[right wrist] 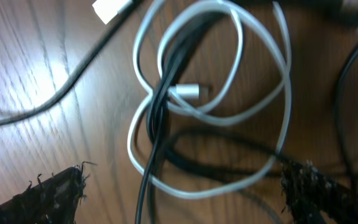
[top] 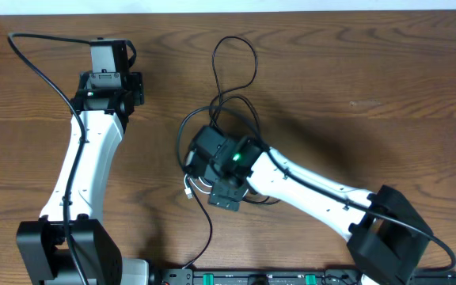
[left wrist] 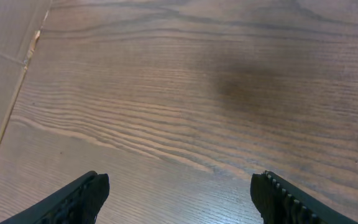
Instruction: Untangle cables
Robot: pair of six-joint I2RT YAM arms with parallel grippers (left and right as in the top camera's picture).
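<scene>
white cable (right wrist: 188, 91) looped across black cable (right wrist: 156, 124) on table (right wrist: 42, 62)

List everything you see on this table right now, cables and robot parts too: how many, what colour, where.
table: one, brown wood, under everything
black cables: number unclear in the tangle, black, table centre, loops running toward the far edge
white cable: one, white, coiled in the tangle, black strands crossing through it
silver plug end: one, silver, inside the white coil
left arm: one, white and black, left side, jaws open over bare wood
right arm: one, white and black, reaching from lower right, jaws open above the tangle
</scene>
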